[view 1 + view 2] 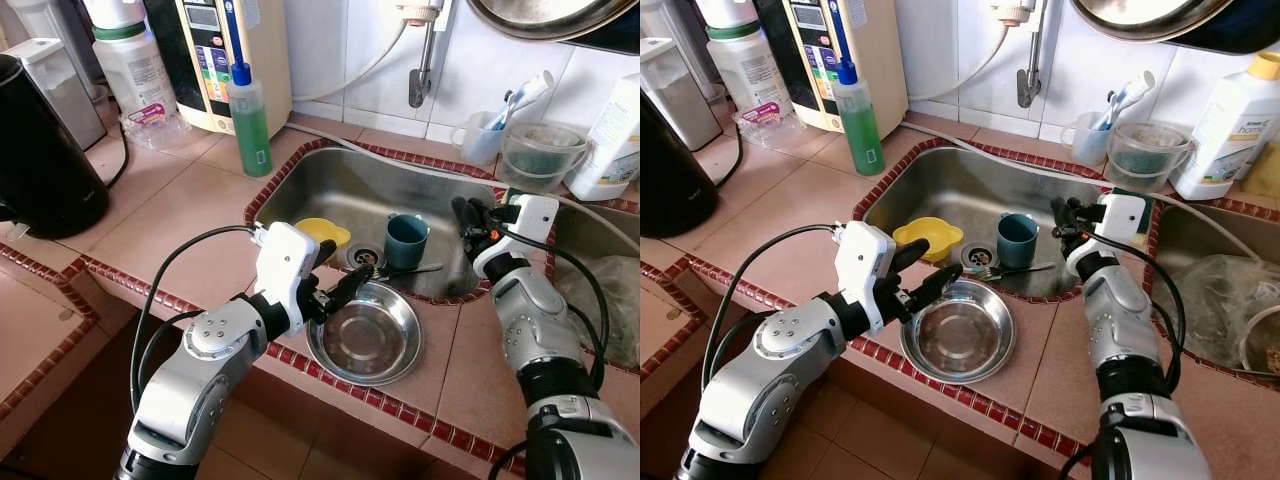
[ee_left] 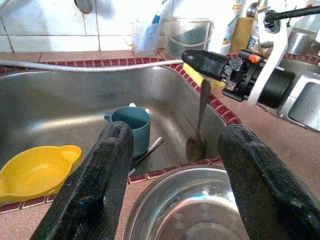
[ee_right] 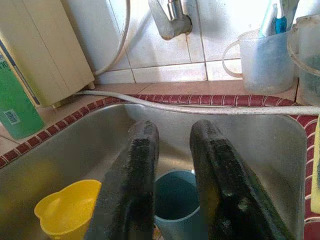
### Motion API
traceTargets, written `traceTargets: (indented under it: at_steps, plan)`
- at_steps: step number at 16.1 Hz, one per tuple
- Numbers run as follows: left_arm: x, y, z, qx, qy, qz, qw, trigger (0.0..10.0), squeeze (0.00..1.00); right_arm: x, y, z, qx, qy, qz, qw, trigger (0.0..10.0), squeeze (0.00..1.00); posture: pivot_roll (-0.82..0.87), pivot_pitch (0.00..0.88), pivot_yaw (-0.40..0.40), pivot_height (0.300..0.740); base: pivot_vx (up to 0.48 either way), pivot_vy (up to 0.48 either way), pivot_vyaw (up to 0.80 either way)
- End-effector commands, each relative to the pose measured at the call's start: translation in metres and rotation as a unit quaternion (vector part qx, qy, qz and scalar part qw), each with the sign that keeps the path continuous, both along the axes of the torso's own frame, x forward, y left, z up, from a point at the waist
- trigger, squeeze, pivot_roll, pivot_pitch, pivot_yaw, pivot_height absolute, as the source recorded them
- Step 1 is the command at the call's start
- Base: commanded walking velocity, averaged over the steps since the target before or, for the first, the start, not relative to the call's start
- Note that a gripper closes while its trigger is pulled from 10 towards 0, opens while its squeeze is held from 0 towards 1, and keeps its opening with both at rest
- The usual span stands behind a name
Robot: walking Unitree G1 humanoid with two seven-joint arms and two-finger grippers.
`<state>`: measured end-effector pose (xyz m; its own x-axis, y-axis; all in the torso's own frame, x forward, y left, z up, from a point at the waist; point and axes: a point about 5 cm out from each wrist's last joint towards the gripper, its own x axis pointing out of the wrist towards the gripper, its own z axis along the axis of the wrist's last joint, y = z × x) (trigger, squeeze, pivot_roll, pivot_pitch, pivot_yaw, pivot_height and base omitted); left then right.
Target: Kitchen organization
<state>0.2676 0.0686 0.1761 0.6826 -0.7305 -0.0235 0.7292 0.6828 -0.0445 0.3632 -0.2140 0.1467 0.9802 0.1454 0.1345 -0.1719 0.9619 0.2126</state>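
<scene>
A shiny steel bowl (image 1: 365, 338) sits on the tiled counter edge just in front of the steel sink (image 1: 330, 185). My left gripper (image 1: 348, 262) hovers open over the bowl's far-left rim, nothing between its fingers (image 2: 100, 185). In the sink lie a yellow bowl (image 1: 325, 232), an upright teal cup (image 1: 407, 240) and a fork (image 1: 410, 269) near the drain. My right gripper (image 1: 465, 212) hangs over the sink's right edge, pointing at the cup (image 3: 175, 200). Its fingers (image 3: 132, 180) stand a narrow gap apart and hold nothing.
A green soap bottle (image 1: 250, 115) and a water purifier (image 1: 215, 60) stand behind the sink on the left, a black kettle (image 1: 40, 160) at far left. Behind right are a toothbrush cup (image 1: 478, 135), a clear jug (image 1: 540, 155) and a white bottle (image 1: 615, 140). A plastic bag (image 1: 600, 290) lies right.
</scene>
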Motion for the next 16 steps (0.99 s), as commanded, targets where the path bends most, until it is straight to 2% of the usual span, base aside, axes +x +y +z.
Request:
traceTargets:
  at_steps: [1, 8, 11, 12, 13, 16]
  plan:
    - [-0.001, -0.001, 0.006, -0.002, -0.01, -0.002, 1.0, 10.0, 0.0, 0.002, -0.003, 0.006, 0.002, -0.011, -0.001, 1.0, 10.0, 1.0, -0.21, 0.08, 0.061, 0.74, 0.0, 0.0, 0.0]
    - [-0.002, 0.004, 0.002, 0.014, -0.011, -0.007, 1.0, 10.0, 0.0, -0.002, -0.009, 0.006, -0.034, -0.021, -0.008, 0.999, 10.0, 1.0, -0.21, 0.067, 0.057, 0.74, 0.0, 0.0, 0.0]
    - [0.0, 0.016, -0.003, 0.033, -0.011, 0.005, 0.999, 10.0, 0.0, -0.011, -0.006, 0.003, -0.05, -0.019, 0.043, 0.998, 10.0, 1.0, -0.21, 0.06, 0.05, 0.74, 0.0, 0.0, 0.0]
    - [0.002, 0.02, -0.005, 0.041, -0.013, 0.01, 0.999, 10.0, 0.0, -0.015, -0.003, 0.002, -0.058, -0.018, 0.061, 0.996, 10.0, 0.78, -0.21, 0.058, 0.049, 0.74, 0.0, 0.0, 0.0]
    - [0.004, 0.025, -0.007, 0.048, -0.013, 0.017, 0.999, 10.0, 0.0, -0.02, 0.0, -0.001, -0.068, -0.017, 0.083, 0.994, 10.0, 0.0, -0.21, 0.057, 0.048, 0.74, 0.0, 0.0, 0.0]
    - [0.006, 0.036, -0.009, 0.063, -0.019, 0.025, 0.998, 10.0, 0.0, -0.04, 0.01, -0.007, -0.08, -0.012, 0.154, 0.985, 10.0, 0.0, -0.21, 0.056, 0.048, 0.74, 0.0, 0.0, 0.0]
